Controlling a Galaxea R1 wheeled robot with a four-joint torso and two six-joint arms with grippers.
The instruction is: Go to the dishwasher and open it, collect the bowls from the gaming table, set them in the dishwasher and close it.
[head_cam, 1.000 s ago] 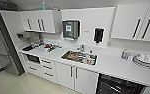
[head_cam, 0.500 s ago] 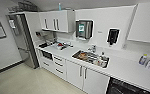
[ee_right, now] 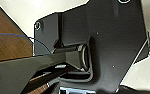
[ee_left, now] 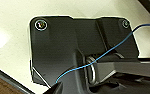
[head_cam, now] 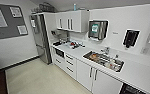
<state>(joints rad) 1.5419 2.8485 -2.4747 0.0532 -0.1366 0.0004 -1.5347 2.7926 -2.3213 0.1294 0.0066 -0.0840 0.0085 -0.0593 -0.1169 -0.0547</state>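
Office kitchenette, shared break-room type

White counter [head_cam: 138,72] running along the wall, steel sink [head_cam: 104,60] holding dishes; white cabinets [head_cam: 71,21] hanging above, drawers [head_cam: 70,63] sitting below; tall steel fridge [head_cam: 39,37] standing at the far end; wall dispenser [head_cam: 98,30] and a notice board [head_cam: 7,21] carrying papers

Both arms hang low, the robot's wide dark base below the wrists; a thin blue cable [ee_left: 111,51] loops across the left one.
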